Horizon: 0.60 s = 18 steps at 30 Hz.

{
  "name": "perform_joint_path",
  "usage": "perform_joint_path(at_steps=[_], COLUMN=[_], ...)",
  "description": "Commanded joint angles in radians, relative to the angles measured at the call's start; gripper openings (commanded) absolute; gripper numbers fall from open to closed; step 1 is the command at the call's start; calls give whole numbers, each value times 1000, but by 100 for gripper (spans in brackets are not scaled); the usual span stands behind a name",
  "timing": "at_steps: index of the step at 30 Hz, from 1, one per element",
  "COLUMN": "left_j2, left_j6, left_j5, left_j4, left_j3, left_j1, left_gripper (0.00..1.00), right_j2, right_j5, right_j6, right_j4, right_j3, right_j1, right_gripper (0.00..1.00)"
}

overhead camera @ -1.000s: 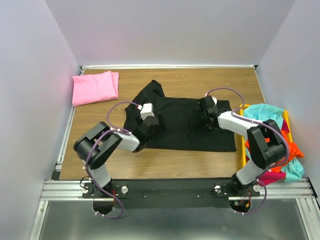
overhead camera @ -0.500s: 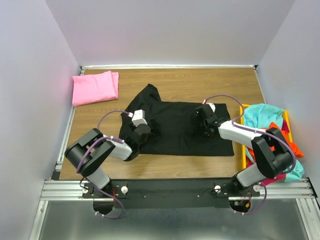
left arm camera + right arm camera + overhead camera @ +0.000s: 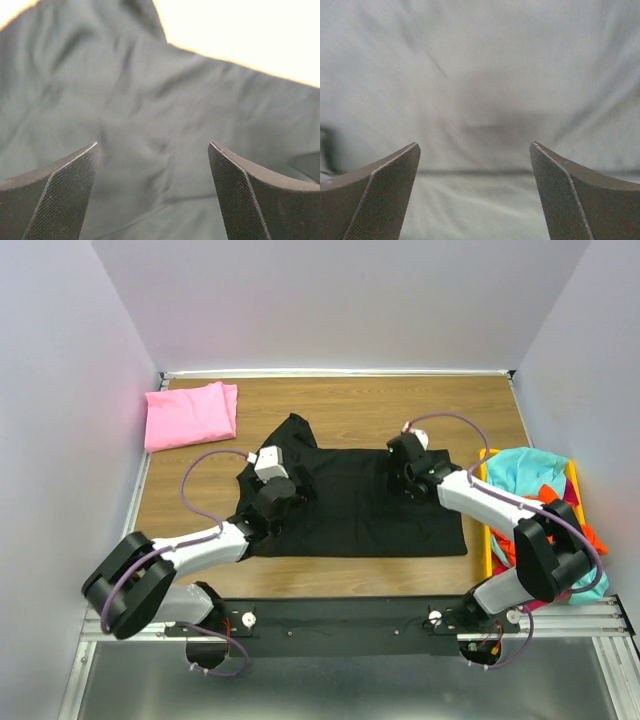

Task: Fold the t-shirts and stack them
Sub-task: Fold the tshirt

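folding the black t-shirt (image 3: 360, 510), spread out at mid-frame. left gripper (image 3: 152, 147) and right gripper (image 3: 475, 147) hover over it, both released, holding nothing. next: pinch an edge each, fold over.

black t-shirt (image 3: 355, 505) spread flat, pink t-shirt (image 3: 190, 415) folded

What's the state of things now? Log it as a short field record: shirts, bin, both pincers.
black t-shirt: spread out mid-table
pink t-shirt: folded, far left corner
yellow bin: right edge
heaped shirts: teal, orange and magenta, in the bin
left pincer: open over black cloth, nothing held
right pincer: open over black cloth, nothing held
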Motion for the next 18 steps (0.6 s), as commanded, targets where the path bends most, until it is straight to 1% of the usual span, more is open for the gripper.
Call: perform_joint_path(at_steps=[1,3,4,7,9,11,12,13,14,15,16,17,18], left_j2=[-78,-72,-53,3,73,159,191,257,291,323,387,418,447], left_j6=[87,143,165,217,251,272,283,301,309,315,320,328,335], left_j5=[-64,-32,0,52,89,108,131,140,148,160,168,177,209], left_j4=[-76,-74,-62,-67,-74,-96,-108,-143,-159,-191,-208,-228,-246], left_j3=[88,139,157,246,329,395,473,512,553,626,665,700,769], left_j1=[56,104,145,213,240,273,285,294,314,323,335,345,363], left_gripper=[98,98,98,97,96,96,96,95,95,95,95,95,93], right_j2=[-3,23,39,101,144,171,203,217,235,262,282,298,327], right_j5=[116,146,144,118,82,69,64,58,46,14,6,3,-5], right_j6=[-39,-71,-83,-111,-126,-140,-152,-158,-165,-168,-171,-174,-180], right_j4=[-15,-18,-18,-18,-18,-17,-17,-17,-17,-15,-15,-14,-17], right_j3=[151,231,257,325,345,368,376,386,393,396,402,408,409], right_j1=[4,-8,-30,-114,-193,-241,-263,-302,-323,-364,-381,-395,-409], right_gripper=[98,100,100,100,100,99,99,99,97,97,96,93,92])
